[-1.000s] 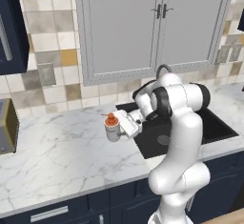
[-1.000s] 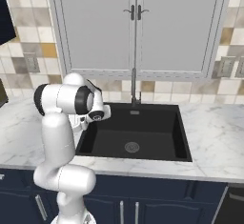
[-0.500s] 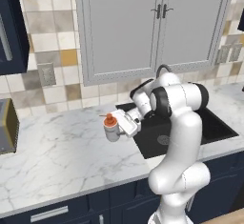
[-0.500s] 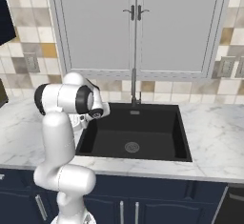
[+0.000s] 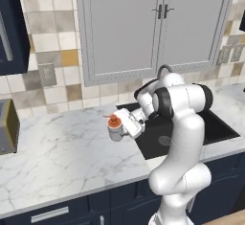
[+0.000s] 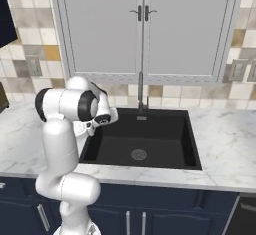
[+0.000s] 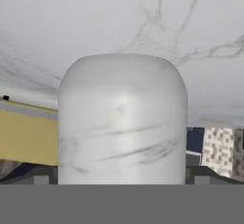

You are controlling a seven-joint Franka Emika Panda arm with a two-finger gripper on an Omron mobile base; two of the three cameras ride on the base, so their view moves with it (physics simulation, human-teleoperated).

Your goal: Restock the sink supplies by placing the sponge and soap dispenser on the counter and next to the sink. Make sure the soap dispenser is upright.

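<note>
The soap dispenser [image 5: 114, 129], a pale grey bottle with an orange-red pump top, is held upright in my gripper over the marble counter [image 5: 62, 157] just left of the black sink [image 5: 196, 132]. My gripper [image 5: 120, 127] reaches in from the sink side at bottle height and is closed on the bottle, its fingers to either side. In the hand view, which is rolled upside down, the soap dispenser [image 7: 122, 123] looms very close, with the counter [image 7: 119, 13] behind it. The sponge is out of view. The sink [image 6: 145, 139] lies to the right of my arm in the right base view.
A grey gooseneck faucet [image 6: 140, 91] rises behind the basin. A silver toaster [image 5: 7, 126] sits at the counter's far left. Closed grey cabinet doors [image 5: 158, 23] hang above. Bare marble stretches left of the bottle and right of the sink [image 6: 225, 144].
</note>
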